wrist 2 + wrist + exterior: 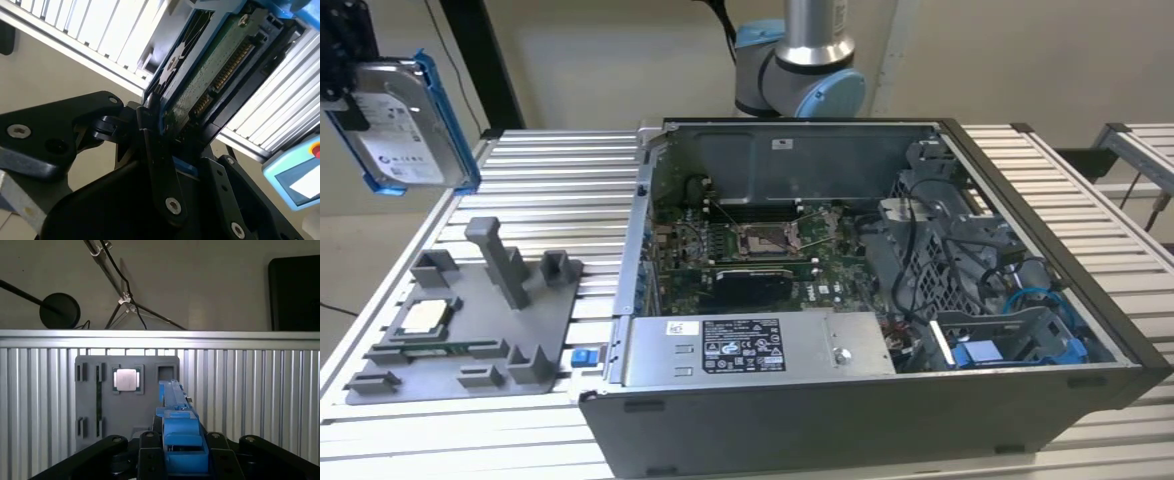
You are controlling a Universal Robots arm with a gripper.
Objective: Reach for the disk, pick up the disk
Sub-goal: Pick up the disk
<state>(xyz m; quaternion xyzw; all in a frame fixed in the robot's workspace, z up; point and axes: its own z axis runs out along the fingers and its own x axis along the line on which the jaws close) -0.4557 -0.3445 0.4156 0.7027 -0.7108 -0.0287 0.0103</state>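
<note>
At the exterior view's lower middle, the open computer case shows a power supply with a black-and-white printed label, too small to read. Left of it, a grey fixture carries the processor chip, and a small blue clip sits at its edge. In the upper left the disk hangs raised off the slatted table; the black print on its white label is unreadable. The gripper is clamped on the disk. In the second wrist view its black fingers pinch the blue bracket.

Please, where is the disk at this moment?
The disk hangs in the air at the exterior view's far upper left, clamped in the gripper, high over the grey fixture plate and left of the open computer case.
</note>
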